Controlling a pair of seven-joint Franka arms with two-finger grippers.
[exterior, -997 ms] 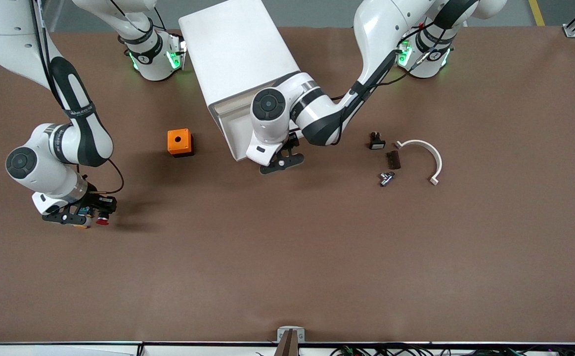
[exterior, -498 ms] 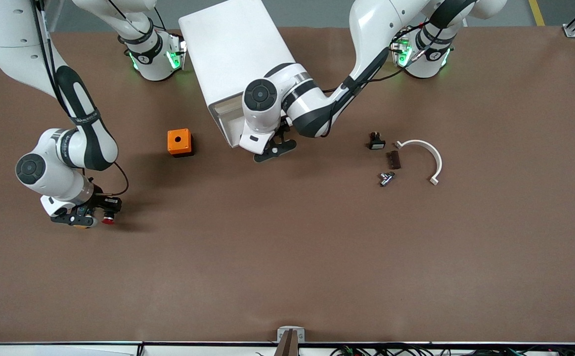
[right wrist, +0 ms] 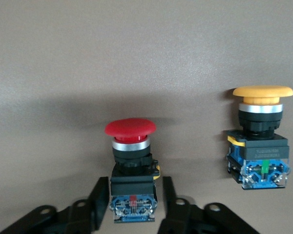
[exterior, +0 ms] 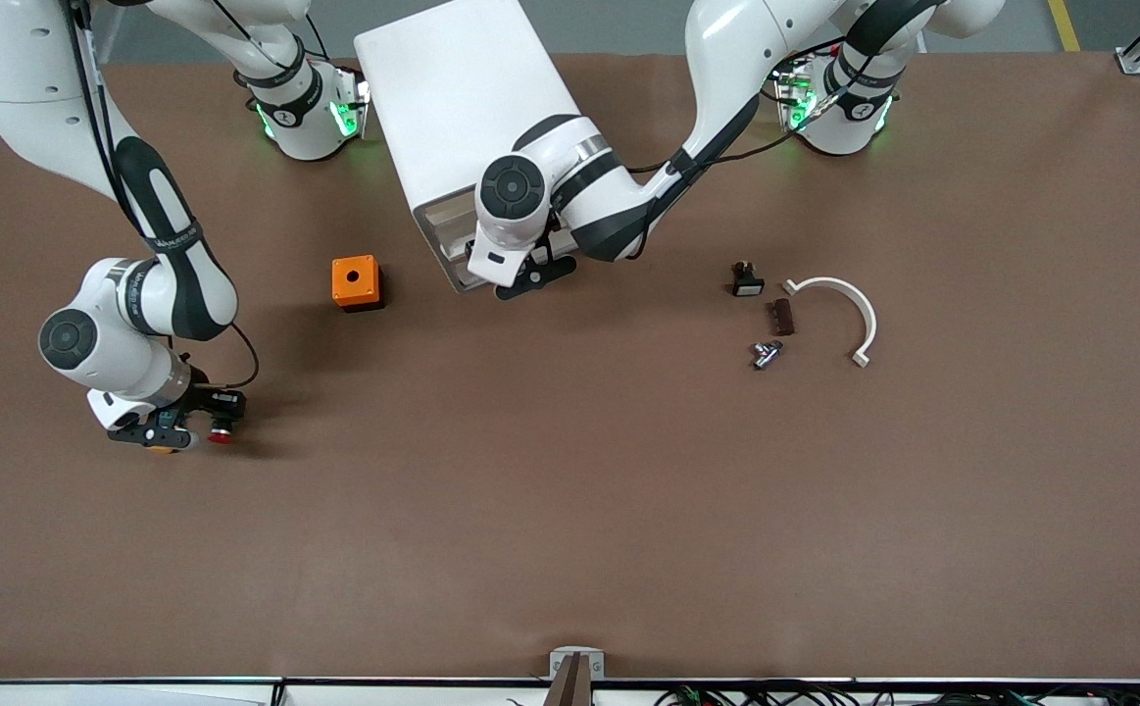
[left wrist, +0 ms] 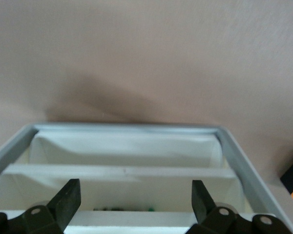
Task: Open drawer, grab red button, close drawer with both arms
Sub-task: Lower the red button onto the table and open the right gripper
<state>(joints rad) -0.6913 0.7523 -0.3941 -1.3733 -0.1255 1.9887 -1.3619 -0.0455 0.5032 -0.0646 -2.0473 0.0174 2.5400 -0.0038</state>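
Note:
The button (right wrist: 131, 129), with its red cap, black barrel and blue rear block, sits between the fingers of my right gripper (right wrist: 136, 187). The fingers are opening around the rear block. In the front view this gripper (exterior: 187, 420) is releasing the button (exterior: 221, 433) on the table at the right arm's end. My left gripper (exterior: 530, 277) is open at the front of the white drawer (exterior: 452, 257), which sticks a little way out of the white cabinet (exterior: 462, 108). In the left wrist view the open gripper (left wrist: 136, 195) looks into the drawer (left wrist: 127, 127) and its dividers.
A button with an orange-yellow cap (right wrist: 261, 141) lies beside the red one, partly under the right hand. An orange box (exterior: 355, 282) stands near the drawer. A black switch (exterior: 746, 281), a brown piece (exterior: 779, 317), a metal part (exterior: 766, 353) and a white curved bracket (exterior: 844, 309) lie toward the left arm's end.
My left gripper has moved toward the cabinet and the drawer has slid most of the way in. My right gripper has come down slightly with the button.

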